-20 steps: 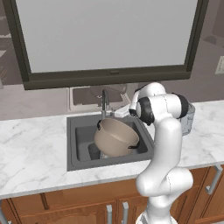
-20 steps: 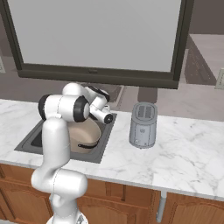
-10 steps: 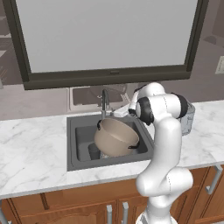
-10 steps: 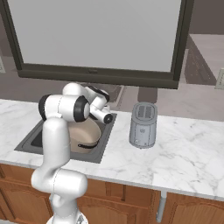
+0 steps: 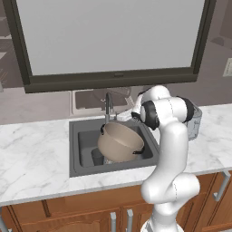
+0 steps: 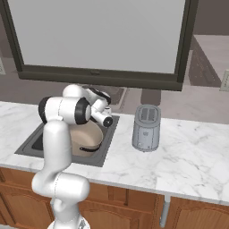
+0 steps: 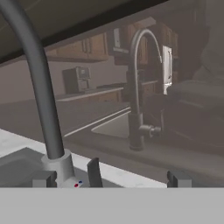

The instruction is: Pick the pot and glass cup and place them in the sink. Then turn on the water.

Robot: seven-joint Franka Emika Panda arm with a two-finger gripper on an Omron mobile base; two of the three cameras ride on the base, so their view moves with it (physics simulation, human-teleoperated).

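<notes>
Taupe-grey pot (image 5: 119, 141) sits tilted in sink (image 5: 81, 146), rim leaning to the right. Left base view: small dark glass cup (image 5: 96, 157) low in basin, beside pot. Right base view: arm hides most of basin; toaster (image 6: 146, 128) on marble counter (image 6: 192, 156). Hand view: gripper (image 7: 111, 178) close to the right of faucet base, fingertips apart, empty; lever beside left tip. Water not discernible.

Glossy white rounded robot arm (image 5: 171, 154) of thick tubular segments, with dark grey ring joints. Its small pincer (image 7: 107, 174) ends in two short dark blocky fingertips (image 7: 178, 178).
</notes>
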